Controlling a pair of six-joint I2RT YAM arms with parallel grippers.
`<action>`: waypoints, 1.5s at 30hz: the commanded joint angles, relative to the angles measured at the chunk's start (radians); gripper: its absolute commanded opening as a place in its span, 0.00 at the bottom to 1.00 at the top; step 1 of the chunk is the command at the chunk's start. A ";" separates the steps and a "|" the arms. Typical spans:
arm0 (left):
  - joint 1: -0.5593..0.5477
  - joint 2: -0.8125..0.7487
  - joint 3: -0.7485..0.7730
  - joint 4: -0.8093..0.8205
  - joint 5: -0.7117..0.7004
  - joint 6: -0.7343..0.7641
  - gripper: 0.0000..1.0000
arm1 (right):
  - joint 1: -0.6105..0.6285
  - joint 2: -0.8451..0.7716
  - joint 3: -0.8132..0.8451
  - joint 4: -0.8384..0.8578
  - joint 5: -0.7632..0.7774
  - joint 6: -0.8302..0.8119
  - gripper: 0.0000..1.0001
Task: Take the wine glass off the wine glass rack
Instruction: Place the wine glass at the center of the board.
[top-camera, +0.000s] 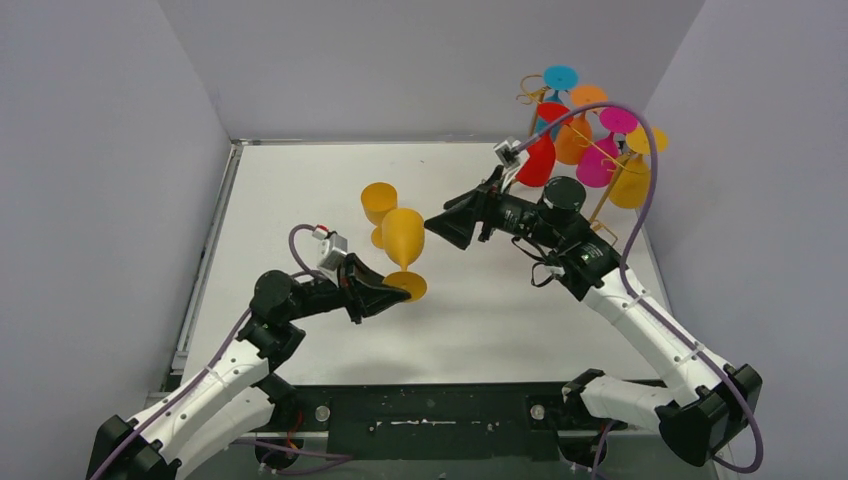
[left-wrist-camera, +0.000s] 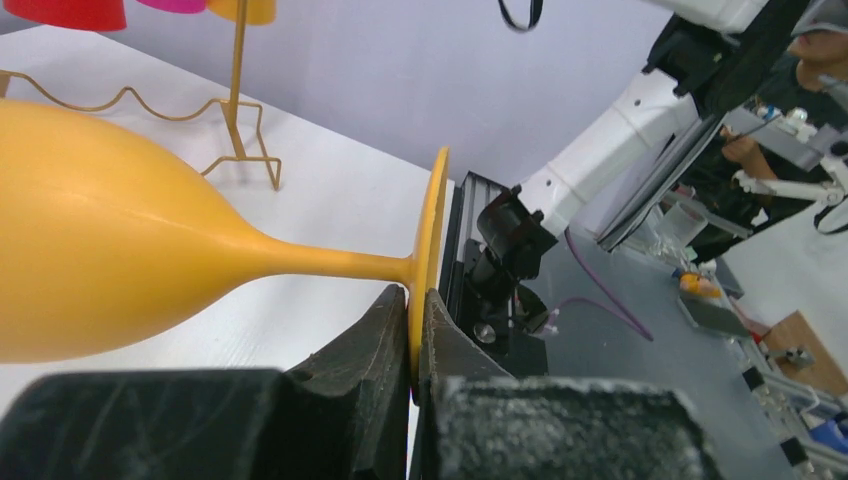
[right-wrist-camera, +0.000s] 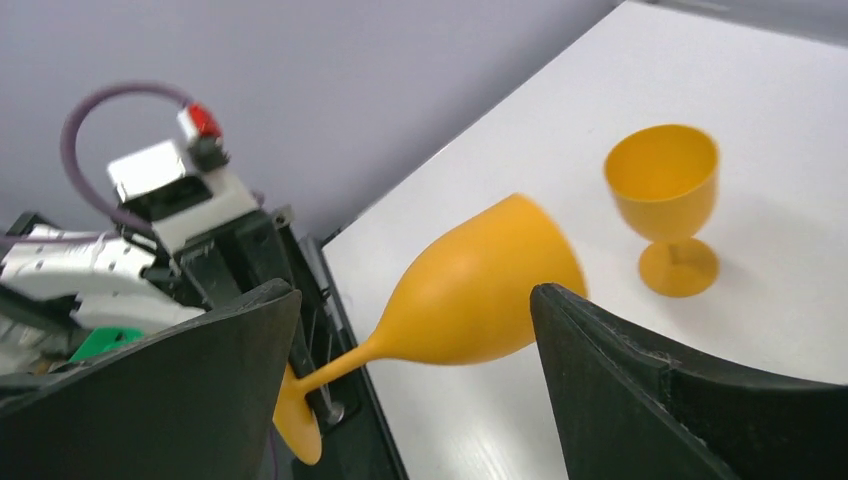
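The wine glass (top-camera: 404, 240) is off the wine glass rack (top-camera: 598, 150), which stands at the upper right of the top view with other coloured glasses hung on it. The glass hangs tilted at mid-frame above the worktop (top-camera: 300, 190), near a second yellow glass (top-camera: 379, 203) that stands upright.

The left end effector (left-wrist-camera: 415, 335) is closed tight on the edge of the glass's foot disc. The right end effector (right-wrist-camera: 412, 300) is spread wide, facing the bowl at close range and holding nothing.

Handling, as judged: the glass looks matte and opaque, probably plastic, so it should be light, stiff and not very fragile. A pinch on the foot edge gives poor leverage, so the bowl may pivot. The stem offers a surer hold.
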 joint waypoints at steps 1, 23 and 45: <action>-0.004 -0.046 -0.026 -0.065 0.085 0.195 0.00 | -0.023 -0.033 0.092 -0.132 0.220 -0.018 0.89; 0.026 -0.050 0.090 -0.739 0.395 1.056 0.00 | -0.030 0.270 0.342 -0.430 -0.220 -0.052 0.86; 0.121 -0.004 0.229 -1.054 0.482 1.302 0.00 | -0.030 0.434 0.451 -0.495 -0.583 -0.067 0.64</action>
